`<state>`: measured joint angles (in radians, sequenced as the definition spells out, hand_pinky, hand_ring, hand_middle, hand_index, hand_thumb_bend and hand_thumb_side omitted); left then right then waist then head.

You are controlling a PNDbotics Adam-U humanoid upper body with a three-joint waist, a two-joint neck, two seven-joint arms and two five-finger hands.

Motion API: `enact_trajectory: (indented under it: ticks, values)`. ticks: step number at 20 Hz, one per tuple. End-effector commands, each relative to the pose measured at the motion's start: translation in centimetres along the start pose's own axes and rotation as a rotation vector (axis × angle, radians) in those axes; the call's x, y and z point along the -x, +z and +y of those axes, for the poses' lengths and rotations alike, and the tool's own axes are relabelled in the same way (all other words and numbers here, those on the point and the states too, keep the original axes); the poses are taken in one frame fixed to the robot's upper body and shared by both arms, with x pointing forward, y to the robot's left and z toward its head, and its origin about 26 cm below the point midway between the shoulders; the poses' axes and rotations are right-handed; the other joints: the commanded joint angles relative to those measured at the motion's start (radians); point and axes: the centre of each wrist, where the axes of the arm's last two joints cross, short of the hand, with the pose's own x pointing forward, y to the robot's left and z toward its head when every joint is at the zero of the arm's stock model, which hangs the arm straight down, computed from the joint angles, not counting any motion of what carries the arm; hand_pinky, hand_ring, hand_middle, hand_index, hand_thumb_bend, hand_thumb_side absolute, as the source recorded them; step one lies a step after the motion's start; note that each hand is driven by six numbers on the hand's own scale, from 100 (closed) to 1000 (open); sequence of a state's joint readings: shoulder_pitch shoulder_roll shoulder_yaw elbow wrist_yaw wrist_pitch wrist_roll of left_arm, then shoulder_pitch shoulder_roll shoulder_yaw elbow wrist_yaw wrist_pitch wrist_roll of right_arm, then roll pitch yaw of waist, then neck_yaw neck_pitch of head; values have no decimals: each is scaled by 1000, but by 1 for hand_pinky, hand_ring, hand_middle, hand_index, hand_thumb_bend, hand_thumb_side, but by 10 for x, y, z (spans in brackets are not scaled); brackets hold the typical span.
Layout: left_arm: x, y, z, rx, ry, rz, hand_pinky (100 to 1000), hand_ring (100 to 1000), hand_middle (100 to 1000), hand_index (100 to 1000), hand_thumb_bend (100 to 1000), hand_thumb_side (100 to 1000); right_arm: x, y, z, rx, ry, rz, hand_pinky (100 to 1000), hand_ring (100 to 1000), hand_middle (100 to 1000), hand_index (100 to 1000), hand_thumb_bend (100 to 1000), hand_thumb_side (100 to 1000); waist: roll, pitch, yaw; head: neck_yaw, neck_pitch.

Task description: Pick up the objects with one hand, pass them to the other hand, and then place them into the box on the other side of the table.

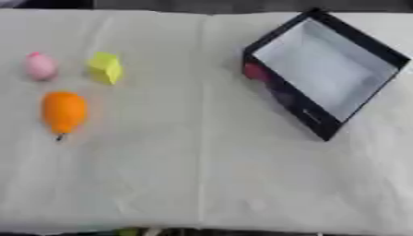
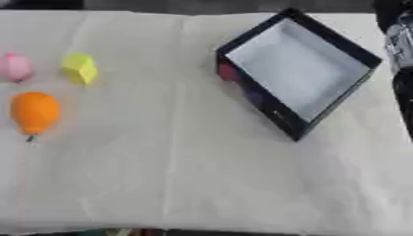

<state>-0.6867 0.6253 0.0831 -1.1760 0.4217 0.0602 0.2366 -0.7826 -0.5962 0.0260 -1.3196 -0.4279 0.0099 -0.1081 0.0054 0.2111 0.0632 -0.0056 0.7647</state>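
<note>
Three objects lie on the left of the white cloth. They are a pink rounded one (image 1: 38, 66), a yellow blocky one (image 1: 106, 68) and, nearer me, an orange fruit shape (image 1: 64, 111) with a small dark stem. A black box (image 1: 290, 99) with a white inside sits turned at an angle on the right, and nothing shows inside it. My right arm (image 2: 400, 55), black with a silver part, shows only at the right edge of the right eye view, beside the box and apart from it. Its hand cannot be made out. My left hand is out of sight.
The white cloth (image 1: 202, 175) covers the whole table, with a crease running down its middle. The box's outer wall carries a reddish mark (image 1: 256, 72). The table's dark far edge runs along the top of both views.
</note>
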Motion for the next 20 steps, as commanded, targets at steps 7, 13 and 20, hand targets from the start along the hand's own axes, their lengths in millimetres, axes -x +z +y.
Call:
enact_trajectory:
  ticks: [7,13,20]
  values:
    - [-22,-6,17,-19,-57,-48,813,805,860,898,1000,603,-17,-4,-9,1,33,-41,860,785,845,862,100,526,-6,-8,1,64,5]
    - [-35,-3,15,143,-392,-41,837,816,840,909,983,611,-17,-4,-10,-1,41,-37,860,782,842,862,100,527,-6,-8,-1,60,5]
    - [-65,0,16,553,-937,8,867,852,840,918,905,608,-18,-4,-9,-10,53,-34,860,780,844,862,100,528,-2,-8,-2,53,5]
